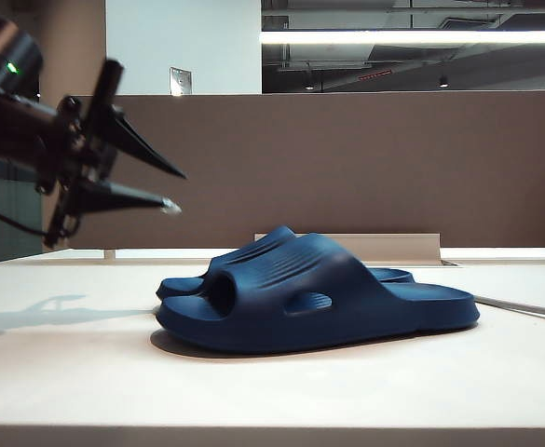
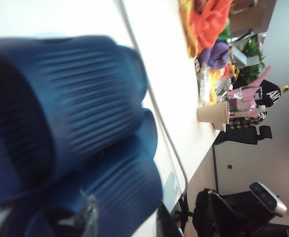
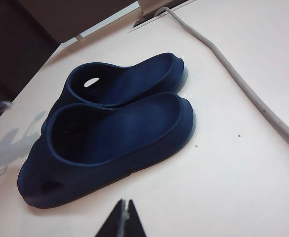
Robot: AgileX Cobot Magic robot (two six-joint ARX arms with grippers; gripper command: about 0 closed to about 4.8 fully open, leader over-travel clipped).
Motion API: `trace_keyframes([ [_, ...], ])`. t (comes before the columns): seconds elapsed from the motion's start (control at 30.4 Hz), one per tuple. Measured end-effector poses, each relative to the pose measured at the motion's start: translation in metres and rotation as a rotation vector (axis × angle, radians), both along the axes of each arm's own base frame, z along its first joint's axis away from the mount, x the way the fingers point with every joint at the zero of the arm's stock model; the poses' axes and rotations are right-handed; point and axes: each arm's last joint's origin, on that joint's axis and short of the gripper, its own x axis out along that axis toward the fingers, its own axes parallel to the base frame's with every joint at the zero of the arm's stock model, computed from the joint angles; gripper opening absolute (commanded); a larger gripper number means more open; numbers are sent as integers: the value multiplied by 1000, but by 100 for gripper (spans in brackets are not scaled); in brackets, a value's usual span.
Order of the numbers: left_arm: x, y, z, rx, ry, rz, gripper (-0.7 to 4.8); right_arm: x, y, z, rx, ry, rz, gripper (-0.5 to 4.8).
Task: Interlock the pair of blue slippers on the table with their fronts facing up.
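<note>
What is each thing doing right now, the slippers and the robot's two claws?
pair of blue slippers: side by side on their soles, touching, not yet interlocked.
left gripper: in the air left of the slippers, fingers apart, holding nothing.
right gripper: shut, empty, above the table near the slippers.
grey cable: lying loose on the table.
</note>
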Motion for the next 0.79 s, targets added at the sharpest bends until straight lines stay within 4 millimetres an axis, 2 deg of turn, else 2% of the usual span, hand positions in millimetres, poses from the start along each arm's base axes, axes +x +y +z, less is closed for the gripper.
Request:
trace_keyframes([
  [0.2, 10, -10, -21, 12, 65, -26, 153, 0, 0, 0, 0, 0, 0, 0],
  [0.49, 18, -13, -36, 39, 72, -3, 153, 0, 0, 0, 0, 0, 4, 0],
  [0.79, 21, -18, -35, 62, 12, 33, 153, 0, 0, 0, 0, 0, 4, 0],
])
